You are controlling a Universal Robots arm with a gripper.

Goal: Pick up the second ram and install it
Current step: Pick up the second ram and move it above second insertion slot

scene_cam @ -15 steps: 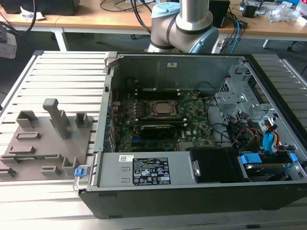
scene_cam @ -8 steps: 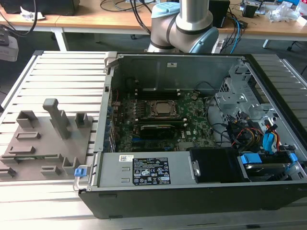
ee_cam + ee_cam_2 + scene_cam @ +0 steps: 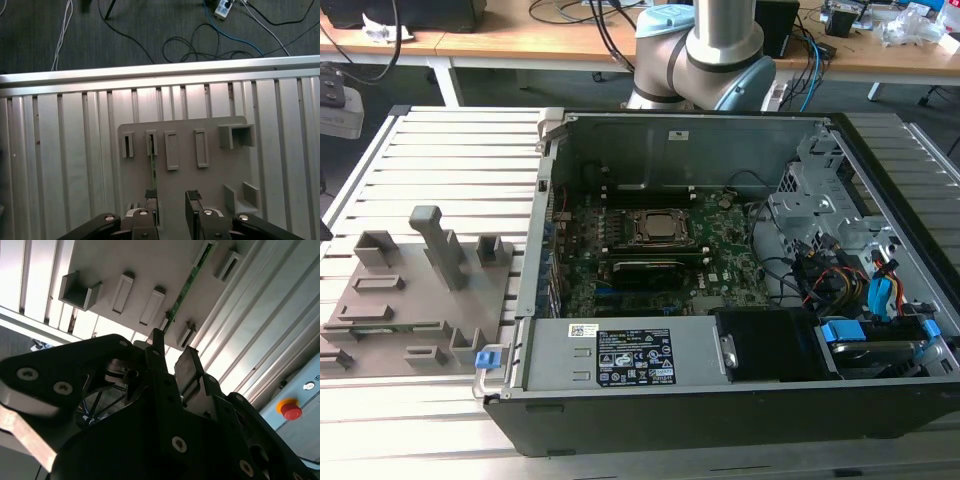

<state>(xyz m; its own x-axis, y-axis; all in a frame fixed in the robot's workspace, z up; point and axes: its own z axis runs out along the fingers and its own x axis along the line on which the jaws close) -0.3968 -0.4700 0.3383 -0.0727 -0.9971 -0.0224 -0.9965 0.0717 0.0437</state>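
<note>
1. Above the holder plate on the slatted counter, I am hovering with my gripper released. Its fingers are standing apart with nothing between them.
2. I am seeing the ram in the first wrist view as a thin green strip on edge, running along the plate from one of its small grey blocks toward my gripper. In the second wrist view the ram is lying the same way, seated between blocks.
3. I am judging this to be the approach for the pick: the ram is sitting in its holder, not yet grasped, and I am seeing no contact.
4. The ram is appearing in line with one finger pad, not with the gap. The grasp is therefore calling for a small sideways correction, a straight descent, and a closing across its thin faces.
5. In the exterior view the open case is waiting just beside the plate, toward the exterior view's right, with its motherboard exposed. I am judging the install as not yet begun.
</note>
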